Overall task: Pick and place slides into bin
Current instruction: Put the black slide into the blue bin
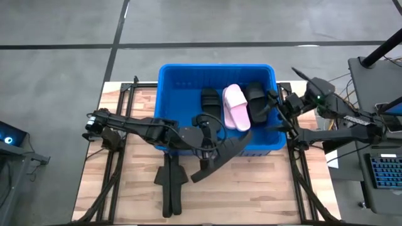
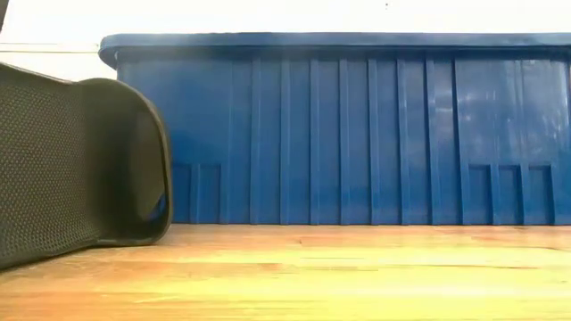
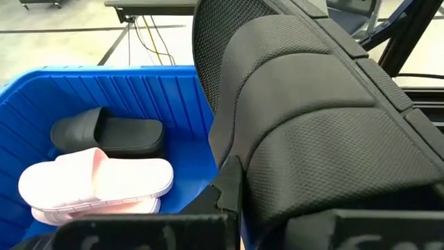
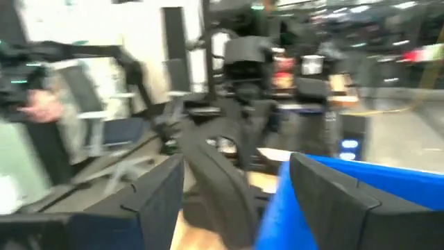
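My left gripper [image 1: 207, 137] is clamped on a black slide [image 1: 220, 157] over the bin's [image 1: 182, 76] near wall; my right gripper [image 1: 274, 103] is spread wide above the slides inside.

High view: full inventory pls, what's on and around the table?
bin: one, bright blue, at the table's far edge, centre.
pink slides: two, pale pink, inside the bin, right of centre.
black slides in bin: at least two, one left of the pink ones, one right of them.
held black slide: one, tilted over the bin's near wall, in the left tool.
table: one, light wood slats.
keyboard: one, off the table's right side.
left tool: shut on the held black slide, at the bin's near wall.
right tool: open, at the bin's right wall.
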{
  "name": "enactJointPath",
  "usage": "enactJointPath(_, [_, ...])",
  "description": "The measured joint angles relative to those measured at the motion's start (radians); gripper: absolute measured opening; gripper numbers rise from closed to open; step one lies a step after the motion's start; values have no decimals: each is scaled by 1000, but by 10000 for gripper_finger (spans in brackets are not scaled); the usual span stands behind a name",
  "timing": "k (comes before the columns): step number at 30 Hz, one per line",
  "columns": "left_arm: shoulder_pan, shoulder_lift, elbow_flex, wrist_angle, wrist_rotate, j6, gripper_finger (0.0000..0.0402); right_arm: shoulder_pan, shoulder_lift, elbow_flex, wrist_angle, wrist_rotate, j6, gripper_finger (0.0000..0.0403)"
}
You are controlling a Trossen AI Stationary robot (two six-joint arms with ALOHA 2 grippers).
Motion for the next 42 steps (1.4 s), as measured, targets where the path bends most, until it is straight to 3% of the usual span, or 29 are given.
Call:
enactJointPath(9, [4,0,0,22,1,0,0,1,186,215,-316,-50,-257,272])
enactJointPath(12, [4,0,1,24,0,-1,0,7,255,266,-381,-58,-266,267])
enactJointPath(19, [4,0,0,29,1,1,0,7,372,363,-430,-225,-298,246])
enactJointPath(28, [10,-11,0,59,-11,4,0,43,388,364,-471,-232,-373,206])
enactJointPath(34, [17,-13,-1,117,-23,20,0,44,381,364,-466,-154,-416,146])
enactJointPath(40, [31,-14,-2,170,-17,-81,16,48,379,364,-465,-191,-508,41])
enactJointPath(42, [33,-14,-4,184,-22,-87,40,46,381,363,-467,-216,-531,36])
